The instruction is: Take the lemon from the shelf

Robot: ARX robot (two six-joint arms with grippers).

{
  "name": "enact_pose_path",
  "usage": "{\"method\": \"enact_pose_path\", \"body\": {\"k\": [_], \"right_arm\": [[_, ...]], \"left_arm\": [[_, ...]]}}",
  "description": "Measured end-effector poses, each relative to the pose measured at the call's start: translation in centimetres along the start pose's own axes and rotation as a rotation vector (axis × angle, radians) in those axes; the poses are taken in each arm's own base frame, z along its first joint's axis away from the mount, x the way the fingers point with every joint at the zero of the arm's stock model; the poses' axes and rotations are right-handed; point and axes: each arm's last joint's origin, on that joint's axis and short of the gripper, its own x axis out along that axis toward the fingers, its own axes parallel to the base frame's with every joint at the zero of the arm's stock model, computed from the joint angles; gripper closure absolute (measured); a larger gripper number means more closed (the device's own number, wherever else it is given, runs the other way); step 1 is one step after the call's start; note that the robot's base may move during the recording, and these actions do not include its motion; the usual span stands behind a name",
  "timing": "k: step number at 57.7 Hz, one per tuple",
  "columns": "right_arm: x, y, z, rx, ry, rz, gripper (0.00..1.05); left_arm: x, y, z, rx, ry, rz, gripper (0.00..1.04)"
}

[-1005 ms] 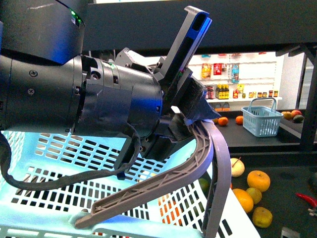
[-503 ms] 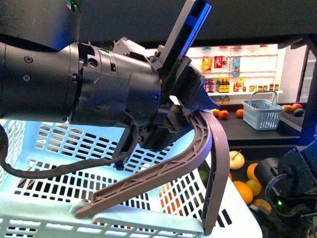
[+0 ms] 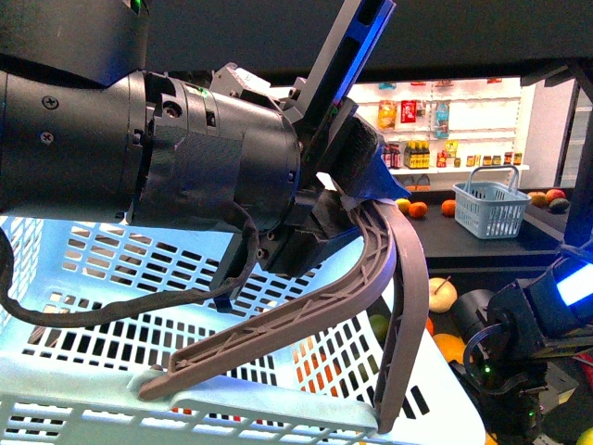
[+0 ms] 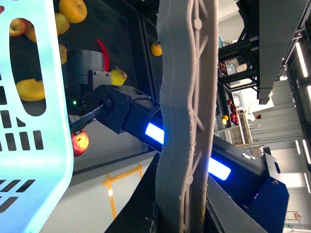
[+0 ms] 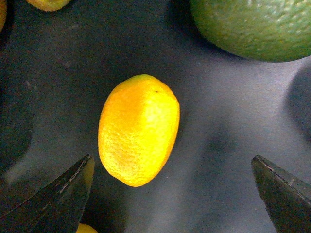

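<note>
The right end effector (image 5: 170, 194) hangs directly over the lemon (image 5: 138, 130) with its fingers (image 5: 58, 194) spread apart. The fruit lies between them, nearer one finger, untouched. It rests on the dark shelf (image 5: 218, 145), with a green fruit (image 5: 252, 24) near it.

One second ago the right arm (image 3: 510, 324) was absent from the front view. Half a second ago it entered at 4 o'clock. It now covers most of the loose fruit there. Judgement: the approach is complete; descent and closure remain.

The left end effector (image 3: 363, 197) is clamped on the grey handle (image 3: 394, 278) of the pale blue basket (image 3: 93, 306), which fills 6 to 9 o'clock. Its contents cannot be confirmed: orange patches show through the slots but may lie behind it.

A small basket (image 3: 488, 209) stands on the far worktop (image 3: 435, 243) at 2 o'clock, with oranges (image 3: 417, 209) beside it. Its contents are not discernible.
</note>
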Motion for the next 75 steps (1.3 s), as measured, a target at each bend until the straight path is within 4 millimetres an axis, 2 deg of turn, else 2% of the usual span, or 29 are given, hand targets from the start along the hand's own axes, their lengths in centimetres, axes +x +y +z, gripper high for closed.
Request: {"method": "enact_pose_path", "body": {"k": [32, 44, 62, 69, 75], "right_arm": [[3.5, 2.6, -0.7, 0.043, -0.081, 0.050, 0.07], [4.7, 2.3, -1.2, 0.030, -0.078, 0.041, 0.07], [4.9, 1.7, -1.6, 0.002, -0.071, 0.067, 0.47], [3.9, 1.2, -1.2, -0.014, -0.075, 0.092, 0.50], [1.7, 0.8, -0.2, -0.039, -0.092, 0.140, 0.51]], "left_arm": [[0.0, 0.0, 0.0, 0.000, 0.000, 0.000, 0.93], [0.0, 0.0, 0.0, 0.000, -0.001, 0.000, 0.93], [0.0, 0.0, 0.0, 0.000, 0.000, 0.000, 0.93], [0.0, 0.0, 0.0, 0.000, 0.000, 0.000, 0.93], [0.0, 0.0, 0.0, 0.000, -0.001, 0.001, 0.93]]}}
